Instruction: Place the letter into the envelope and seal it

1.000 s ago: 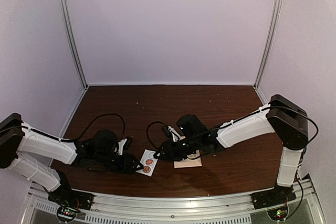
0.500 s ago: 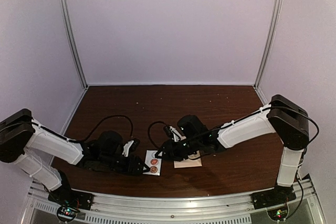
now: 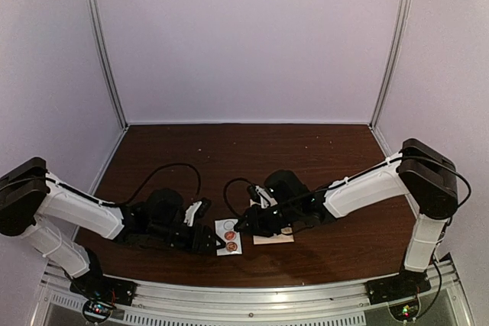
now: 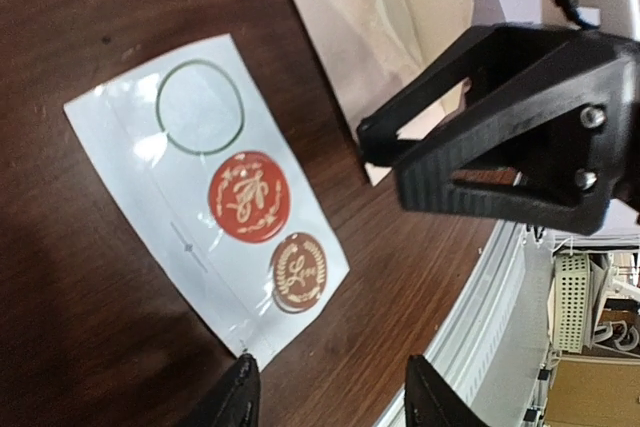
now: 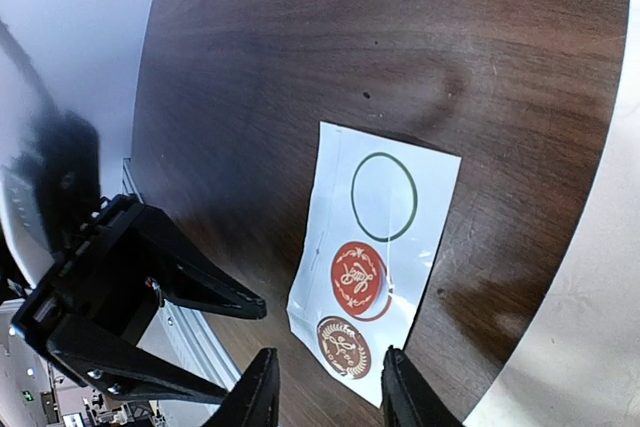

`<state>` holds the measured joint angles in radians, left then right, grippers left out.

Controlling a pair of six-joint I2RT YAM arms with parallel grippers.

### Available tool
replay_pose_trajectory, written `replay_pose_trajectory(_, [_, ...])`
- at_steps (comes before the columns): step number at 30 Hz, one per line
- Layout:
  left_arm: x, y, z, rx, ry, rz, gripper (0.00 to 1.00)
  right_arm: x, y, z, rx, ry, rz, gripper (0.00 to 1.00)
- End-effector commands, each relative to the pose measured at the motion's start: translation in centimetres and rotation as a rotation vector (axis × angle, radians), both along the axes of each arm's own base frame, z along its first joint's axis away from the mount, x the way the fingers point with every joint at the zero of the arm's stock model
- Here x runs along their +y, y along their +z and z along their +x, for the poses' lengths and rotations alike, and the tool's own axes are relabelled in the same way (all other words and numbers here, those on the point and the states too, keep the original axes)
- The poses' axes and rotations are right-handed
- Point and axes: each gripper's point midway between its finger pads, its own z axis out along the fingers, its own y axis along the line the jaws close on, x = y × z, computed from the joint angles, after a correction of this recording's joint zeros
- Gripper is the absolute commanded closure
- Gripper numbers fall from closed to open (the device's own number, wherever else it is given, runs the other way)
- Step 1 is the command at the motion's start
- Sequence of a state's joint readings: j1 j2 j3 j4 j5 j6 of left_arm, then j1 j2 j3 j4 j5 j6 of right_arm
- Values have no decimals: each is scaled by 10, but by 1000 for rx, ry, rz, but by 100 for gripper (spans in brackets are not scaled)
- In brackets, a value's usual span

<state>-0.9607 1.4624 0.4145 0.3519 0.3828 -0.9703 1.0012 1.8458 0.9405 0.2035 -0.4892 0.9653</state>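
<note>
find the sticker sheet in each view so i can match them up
Top external: sticker sheet sits low centre, just left of the envelope.
Left wrist: sheet lies centre left, running diagonally; envelope at the top.
Right wrist: sheet is lower middle; envelope at the right edge.
Shared landmark: the envelope beside the sheet.

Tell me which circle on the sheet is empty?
The green ring at the sheet's end; the others hold a red seal and a brown seal.
</note>
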Motion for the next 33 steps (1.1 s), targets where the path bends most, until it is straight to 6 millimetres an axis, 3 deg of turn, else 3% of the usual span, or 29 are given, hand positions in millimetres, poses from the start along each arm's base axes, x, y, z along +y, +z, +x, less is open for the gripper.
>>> replay_pose_trajectory(1, [-4,30,28,-105,47,-29,50,2,3,5,-11,-23,15,66])
replay_pose_trajectory(14, [-18,32,65,-153,46,-42,56,11,-8,7,14,-20,27,74])
replay_pose_trajectory(27, [-21,3,68,-105,41,-6,58,19,-19,8,31,-10,22,78])
replay_pose_trajectory(33, [-13,-9,63,-72,58,17,68,21,-25,9,41,-14,21,82])
